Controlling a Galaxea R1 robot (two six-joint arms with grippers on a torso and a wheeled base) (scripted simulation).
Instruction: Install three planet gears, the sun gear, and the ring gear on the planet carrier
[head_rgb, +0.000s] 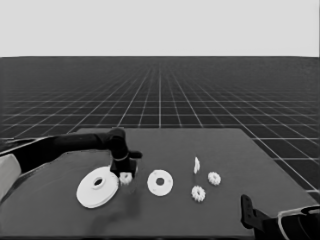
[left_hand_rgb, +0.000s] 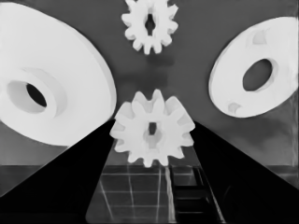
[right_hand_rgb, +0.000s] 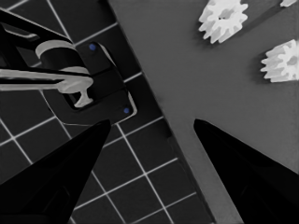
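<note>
Your left pincer (head_rgb: 125, 176) apparently clamps planet gear (left_hand_rgb: 153, 128) between larger round part (head_rgb: 97, 188) and smaller (head_rgb: 160, 182); right pincer (right_hand_rgb: 149, 135) parked, agape.

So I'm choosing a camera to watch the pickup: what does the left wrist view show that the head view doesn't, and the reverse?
Left wrist only: the left gripper's fingers flanking a gear; whether they grip it is unclear.

Head only: the thin white piece, two gears to the right, and the right gripper parked.

Both: the larger round part and smaller round part.
</note>
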